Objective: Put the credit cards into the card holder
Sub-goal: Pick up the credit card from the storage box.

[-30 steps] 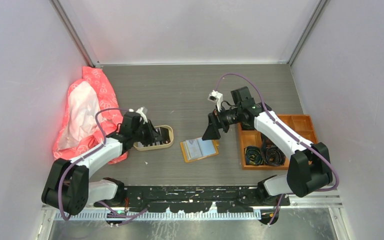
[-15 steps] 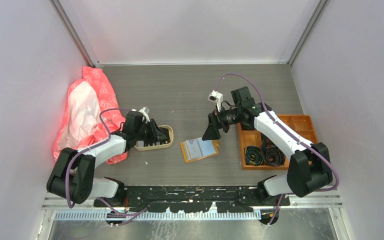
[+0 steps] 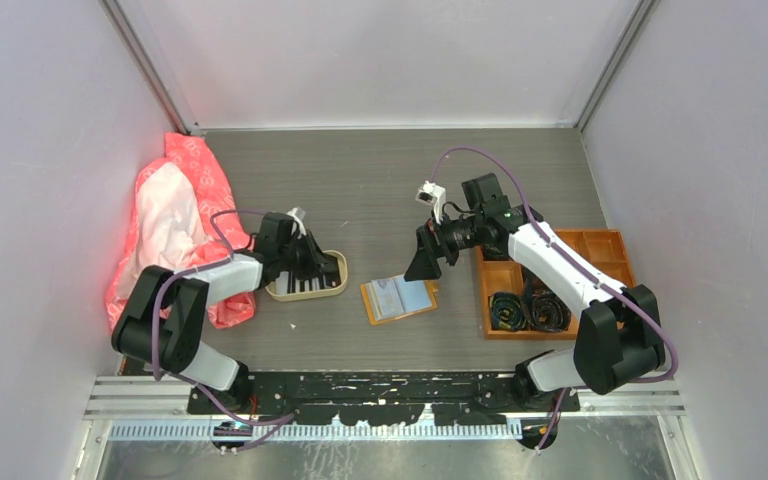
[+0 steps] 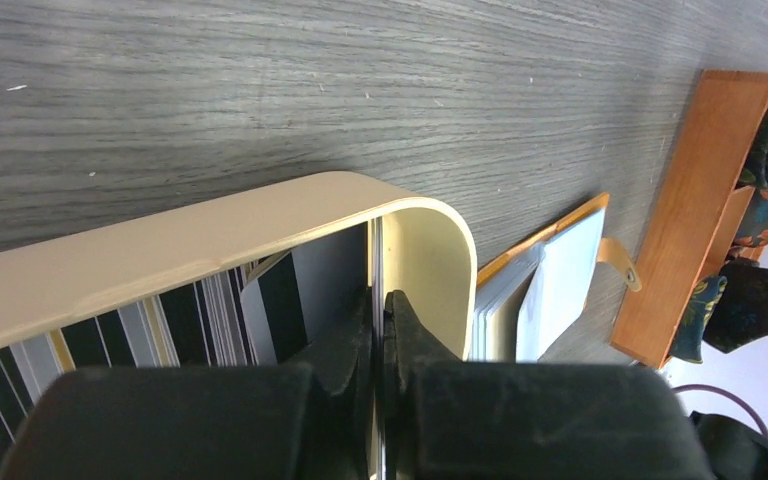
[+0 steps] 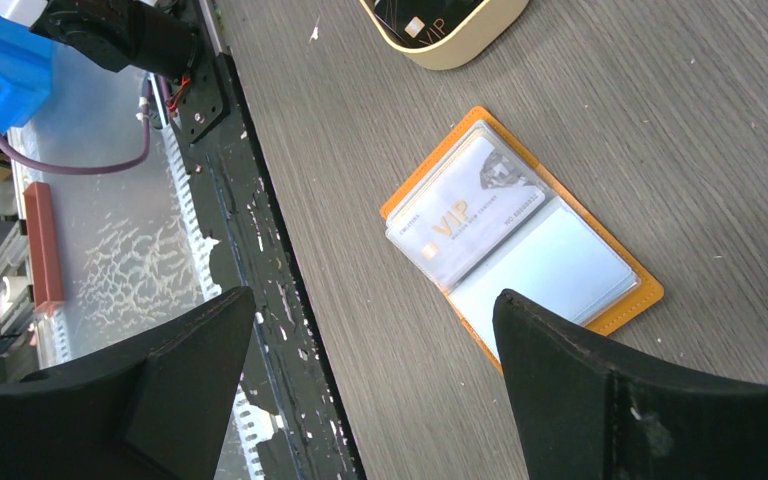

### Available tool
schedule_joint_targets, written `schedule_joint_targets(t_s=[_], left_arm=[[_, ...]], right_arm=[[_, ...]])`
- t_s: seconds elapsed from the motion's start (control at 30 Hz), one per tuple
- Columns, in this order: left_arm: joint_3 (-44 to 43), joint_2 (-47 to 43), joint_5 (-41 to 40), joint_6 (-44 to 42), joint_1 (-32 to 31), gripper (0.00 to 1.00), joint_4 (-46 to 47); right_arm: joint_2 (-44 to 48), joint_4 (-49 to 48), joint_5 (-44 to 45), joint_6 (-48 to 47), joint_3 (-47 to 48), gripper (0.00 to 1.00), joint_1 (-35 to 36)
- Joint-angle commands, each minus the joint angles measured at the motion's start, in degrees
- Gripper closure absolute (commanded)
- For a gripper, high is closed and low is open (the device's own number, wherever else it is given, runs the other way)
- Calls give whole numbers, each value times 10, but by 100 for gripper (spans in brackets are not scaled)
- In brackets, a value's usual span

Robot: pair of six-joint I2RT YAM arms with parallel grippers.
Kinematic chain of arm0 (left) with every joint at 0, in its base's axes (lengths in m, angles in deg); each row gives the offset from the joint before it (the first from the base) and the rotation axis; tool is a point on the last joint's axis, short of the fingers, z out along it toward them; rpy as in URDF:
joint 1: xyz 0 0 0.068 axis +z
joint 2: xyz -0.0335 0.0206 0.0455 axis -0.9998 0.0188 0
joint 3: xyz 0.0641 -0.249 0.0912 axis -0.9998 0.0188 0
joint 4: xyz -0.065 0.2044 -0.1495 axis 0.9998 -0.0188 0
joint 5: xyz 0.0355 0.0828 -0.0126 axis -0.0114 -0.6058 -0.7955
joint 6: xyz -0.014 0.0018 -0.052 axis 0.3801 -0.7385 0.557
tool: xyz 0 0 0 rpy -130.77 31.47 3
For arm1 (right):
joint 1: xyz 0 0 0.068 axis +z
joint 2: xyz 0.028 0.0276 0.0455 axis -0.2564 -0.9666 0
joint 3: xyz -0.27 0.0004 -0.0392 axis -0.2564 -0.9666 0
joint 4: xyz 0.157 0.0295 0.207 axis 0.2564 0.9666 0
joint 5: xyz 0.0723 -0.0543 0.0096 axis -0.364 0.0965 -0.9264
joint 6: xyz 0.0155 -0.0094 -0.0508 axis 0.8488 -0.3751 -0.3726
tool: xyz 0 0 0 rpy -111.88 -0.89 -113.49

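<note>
Left hand: we are seeing the left hand (image 3: 312, 268) (image 4: 376, 300) reaching into the beige tray (image 3: 307, 293) (image 4: 210, 230), its fingers (image 4: 340, 340) clenched together on a thin card.
Pinched card: the pinched card (image 4: 374, 255) is standing on edge between those fingers, just inside the tray's rounded end.
Credit cards: the other credit cards (image 4: 110, 340), striped black and white, are standing on edge in the tray beside and under the left hand; one dark card (image 5: 415, 20) is showing far ahead of the right hand.
Right hand: the right hand (image 3: 422, 262) (image 5: 372, 310) is hanging above the tabletop (image 3: 380, 190), its fingers (image 5: 190, 360) spread wide and grasping nothing.
Card holder: the card holder (image 3: 398, 298) (image 5: 520, 235) is lying open and flat just beyond the right hand's fingertips, with a white card and a pale blue card sitting in its clear pockets; from the left hand it is lying past the tray's end.
Orange box: we are finding the orange box (image 3: 600, 250) (image 4: 680, 200) behind the right hand, holding black coils (image 3: 530, 310).
Pink cloth: the pink cloth (image 3: 175, 220) is bunching up to the left of the left hand.
</note>
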Motion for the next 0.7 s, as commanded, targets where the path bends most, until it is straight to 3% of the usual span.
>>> schedule_joint_targets(t_s=[0.0,0.3,0.67], left_arm=[[-15,-2,9,-1,3,100,20],[21,-75,36,6,39,100,16],[28,-50,95,14,60,98,53]], right_arm=[[7,0,-15,-7,6,6,-2],[7,1,-17,-7,6,6,-2],[8,0,-16,-7,6,6,-3]])
